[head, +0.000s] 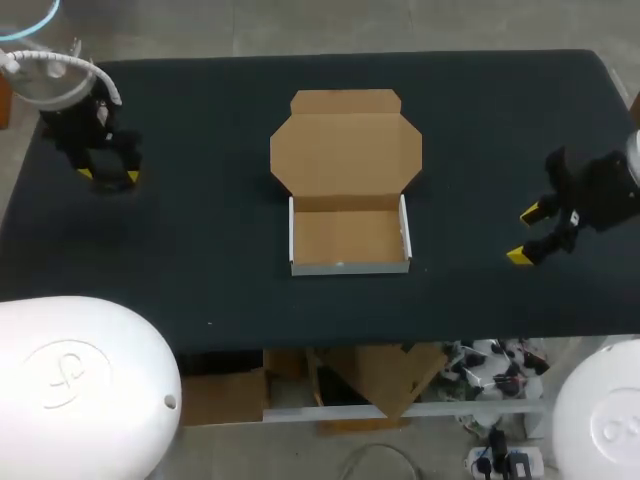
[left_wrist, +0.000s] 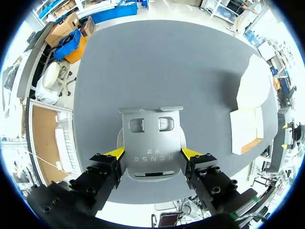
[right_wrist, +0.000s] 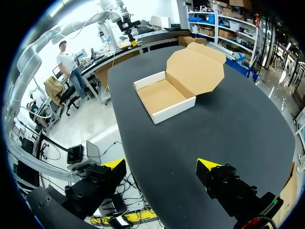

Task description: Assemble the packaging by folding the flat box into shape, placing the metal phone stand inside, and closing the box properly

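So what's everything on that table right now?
Dark grey table: one, dark grey, under everything.
Brown cardboard box with white outer walls: one, brown inside, middle of the table; folded into a tray, nothing in it, lid open toward the far side.
Flat grey metal phone stand: one, silver-grey, between the left gripper's fingers, toward the table's far left corner.
Left gripper: one, black with yellow tips, both tips pressed against the stand's sides.
Right gripper: one, black with yellow tips, at the table's right side, fingers apart, nothing between them.
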### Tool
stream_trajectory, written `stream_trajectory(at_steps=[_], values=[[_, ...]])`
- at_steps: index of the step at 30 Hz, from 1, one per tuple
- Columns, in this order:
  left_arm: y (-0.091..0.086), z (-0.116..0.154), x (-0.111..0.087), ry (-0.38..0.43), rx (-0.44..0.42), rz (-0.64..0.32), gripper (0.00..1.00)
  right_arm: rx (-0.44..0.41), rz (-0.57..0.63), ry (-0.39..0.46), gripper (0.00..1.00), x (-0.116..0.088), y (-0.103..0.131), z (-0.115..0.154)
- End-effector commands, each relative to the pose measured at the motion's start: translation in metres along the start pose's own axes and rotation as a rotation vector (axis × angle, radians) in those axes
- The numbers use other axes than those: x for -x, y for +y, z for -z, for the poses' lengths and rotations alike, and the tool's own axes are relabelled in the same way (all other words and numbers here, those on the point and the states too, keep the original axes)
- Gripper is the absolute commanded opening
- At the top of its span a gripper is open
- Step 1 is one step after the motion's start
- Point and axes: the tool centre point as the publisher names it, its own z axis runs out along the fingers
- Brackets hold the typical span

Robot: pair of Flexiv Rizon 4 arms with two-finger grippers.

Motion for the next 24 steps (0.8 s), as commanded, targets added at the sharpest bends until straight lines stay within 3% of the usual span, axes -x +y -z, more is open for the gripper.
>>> stream_trajectory(at_steps=[1,8,24], values=[[0.015,0.009,-0.012,-0.004,-0.015,-0.025,0.0,0.001,0.0,0.0,1.0,-0.001,0.0,0.001],[0.028,0.012,-0.037,-0.013,-0.02,-0.069,0.0,0.001,0.0,0.0,1.0,-0.001,0.0,0.001],[0.037,0.024,-0.103,-0.005,-0.053,-0.135,0.0,0.001,0.0,0.0,1.0,-0.001,0.0,0.001]])
